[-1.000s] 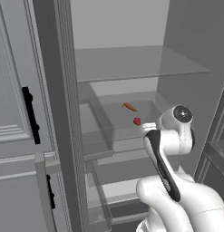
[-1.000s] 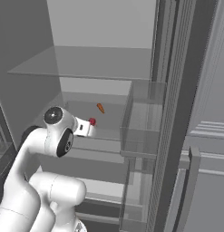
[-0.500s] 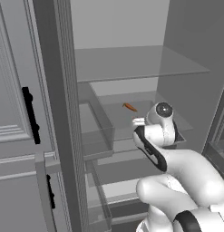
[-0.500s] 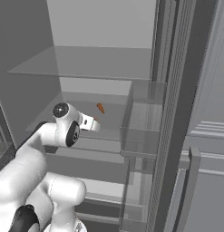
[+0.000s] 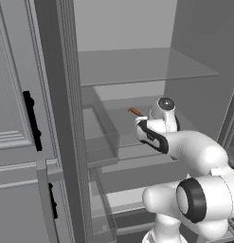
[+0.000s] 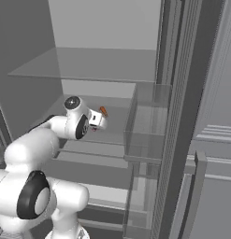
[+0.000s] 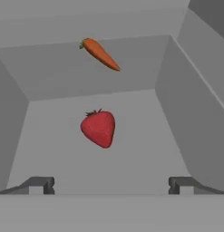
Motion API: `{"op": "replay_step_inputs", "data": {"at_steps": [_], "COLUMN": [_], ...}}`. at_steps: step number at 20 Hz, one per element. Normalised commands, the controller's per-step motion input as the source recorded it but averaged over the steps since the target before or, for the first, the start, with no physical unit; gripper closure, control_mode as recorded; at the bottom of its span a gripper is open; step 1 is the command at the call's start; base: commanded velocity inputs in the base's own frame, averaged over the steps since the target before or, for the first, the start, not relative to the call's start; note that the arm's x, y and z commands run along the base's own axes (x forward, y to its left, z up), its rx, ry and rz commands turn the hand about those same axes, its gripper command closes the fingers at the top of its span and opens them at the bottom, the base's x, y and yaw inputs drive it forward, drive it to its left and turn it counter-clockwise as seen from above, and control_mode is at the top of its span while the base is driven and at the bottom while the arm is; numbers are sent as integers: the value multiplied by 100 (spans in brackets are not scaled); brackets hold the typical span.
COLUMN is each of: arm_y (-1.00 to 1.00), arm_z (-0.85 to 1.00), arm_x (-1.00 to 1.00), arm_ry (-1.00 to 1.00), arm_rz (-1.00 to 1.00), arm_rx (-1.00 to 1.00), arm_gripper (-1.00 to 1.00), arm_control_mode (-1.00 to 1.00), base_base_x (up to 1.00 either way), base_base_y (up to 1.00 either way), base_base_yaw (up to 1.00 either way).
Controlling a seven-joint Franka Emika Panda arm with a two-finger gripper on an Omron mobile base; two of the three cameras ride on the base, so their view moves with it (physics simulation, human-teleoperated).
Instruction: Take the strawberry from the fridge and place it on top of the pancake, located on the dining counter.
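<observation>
The strawberry point(image 7: 99, 128), small and bright red, lies on the light-grey shelf floor of the open fridge point(image 5: 137, 66), just ahead of my gripper point(image 7: 111, 186) and slightly left of its centre line. The gripper is open, its two dark fingertips point(image 7: 38, 185) stand wide apart, and nothing is between them. In the left base view my arm reaches into the fridge at mid height, and the hand covers the strawberry. The pancake and the dining counter are out of view.
An orange carrot point(image 7: 100, 53) point(image 5: 135, 112) point(image 6: 104, 111) lies farther back on the same shelf. A glass shelf point(image 6: 89, 65) spans above the hand. Clear door bins point(image 5: 102, 133) point(image 6: 145, 121) flank the opening. A grey cabinet with a black handle point(image 5: 31, 118) stands at the left.
My arm has stretched forward into the fridge, carrying the open hand up to the strawberry, which it now covers in the base views. The strawberry and carrot have not moved.
</observation>
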Motion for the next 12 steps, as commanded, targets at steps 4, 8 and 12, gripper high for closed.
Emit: {"op": "replay_step_inputs", "data": {"at_steps": [4,8,12], "arm_y": [0,0,1], "arm_z": [-10,-1,-13], "arm_x": [26,36,33], "arm_ry": [14,6,5], "arm_rz": [10,5,2], "arm_rx": [0,0,0], "arm_gripper": [-100,-100,-100], "arm_control_mode": [-100,-100,-100], "base_base_x": [0,0,0], "base_base_y": [0,0,0], "base_base_yaw": [0,0,0]}}
